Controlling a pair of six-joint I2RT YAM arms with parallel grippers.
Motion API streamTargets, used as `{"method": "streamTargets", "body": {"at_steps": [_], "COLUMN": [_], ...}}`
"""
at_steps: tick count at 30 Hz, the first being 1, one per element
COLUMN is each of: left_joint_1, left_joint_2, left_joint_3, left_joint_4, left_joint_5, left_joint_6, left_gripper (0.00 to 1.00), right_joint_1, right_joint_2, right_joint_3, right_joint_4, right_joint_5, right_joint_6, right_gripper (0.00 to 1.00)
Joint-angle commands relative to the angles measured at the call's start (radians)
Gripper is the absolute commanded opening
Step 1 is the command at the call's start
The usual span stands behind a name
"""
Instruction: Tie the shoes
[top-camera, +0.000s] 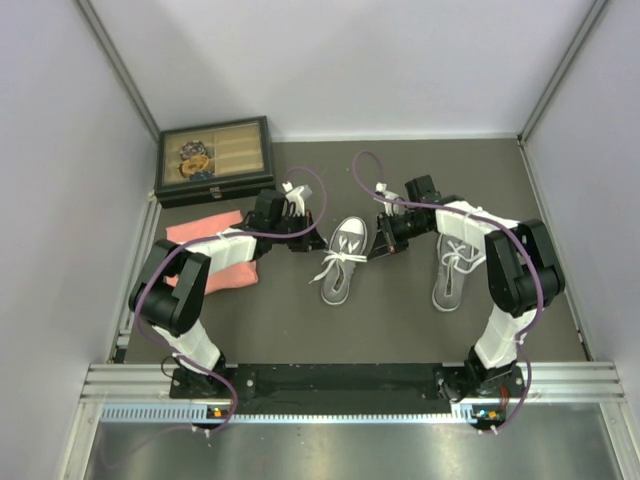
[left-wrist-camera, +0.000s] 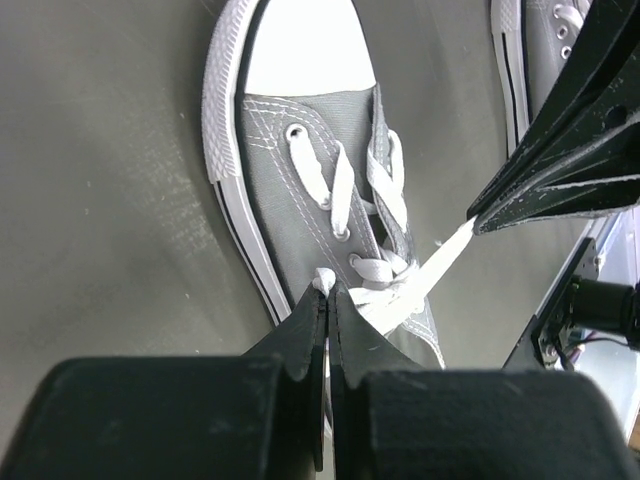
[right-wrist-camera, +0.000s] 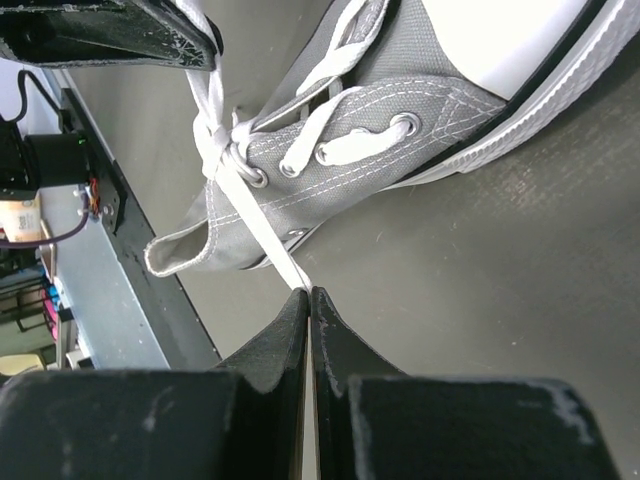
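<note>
Two grey shoes with white toe caps lie on the dark mat: one in the middle (top-camera: 343, 258), the other (top-camera: 455, 270) under my right arm. My left gripper (top-camera: 305, 235) and right gripper (top-camera: 385, 240) flank the middle shoe (left-wrist-camera: 300, 170). The left gripper (left-wrist-camera: 328, 290) is shut on a white lace end by the top eyelets. From the crossed laces (left-wrist-camera: 385, 275) a taut lace strand (right-wrist-camera: 255, 225) runs to the right gripper (right-wrist-camera: 308, 295), which is shut on it beside the shoe's heel opening (right-wrist-camera: 180, 250).
A dark box with a glass lid (top-camera: 213, 158) stands at the back left. Under my left arm lies a pink folded cloth (top-camera: 200, 228). Grey walls close in the mat on three sides, and a metal rail (top-camera: 340, 385) runs along the near edge.
</note>
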Motion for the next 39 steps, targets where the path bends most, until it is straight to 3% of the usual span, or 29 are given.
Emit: {"method": "streamTargets", "body": {"at_steps": [1,2,3,6,10,13,14,20,33,39], "left_joint_1": [0.011,0.014,0.028,0.081,0.16,0.178,0.18,0.14,-0.027,-0.052], "left_joint_2": [-0.016,-0.018,-0.041,-0.099,-0.156,-0.176,-0.179,-0.157,-0.052,-0.016], "left_joint_3": [-0.002,-0.002,-0.006,-0.034,-0.049,-0.025,-0.017,-0.008,0.018,0.052], "left_joint_4": [0.038,0.04,0.044,0.069,0.019,-0.161,-0.223,-0.322,-0.155,-0.152], "left_joint_5": [0.038,0.062,0.067,0.104,0.241,0.329,0.354,0.386,0.225,0.196], "left_joint_6": [0.042,0.056,0.062,0.114,0.31,0.604,0.78,1.063,1.088,1.13], "left_gripper": [0.03,0.11,0.35,0.54,0.55,0.52,0.51,0.38,0.38,0.38], "right_joint_1": [0.001,0.014,0.019,0.038,0.039,0.038,0.038,0.021,0.025,0.05], "right_joint_2": [-0.003,0.002,0.01,0.022,0.037,0.049,0.051,0.085,0.1,0.099], "right_joint_3": [0.038,0.05,0.054,0.079,0.097,0.117,0.123,0.166,0.193,0.193], "right_joint_4": [-0.035,-0.05,-0.048,-0.066,-0.078,-0.101,-0.101,-0.107,-0.161,-0.179], "right_joint_5": [-0.044,-0.052,-0.057,-0.064,-0.061,-0.046,-0.04,-0.015,-0.063,-0.078], "right_joint_6": [-0.048,-0.076,-0.079,-0.087,-0.088,-0.1,-0.102,-0.096,-0.133,-0.157], "right_gripper": [0.0,0.0,0.0,0.0,0.0,0.0,0.0,0.0,0.0,0.1]}}
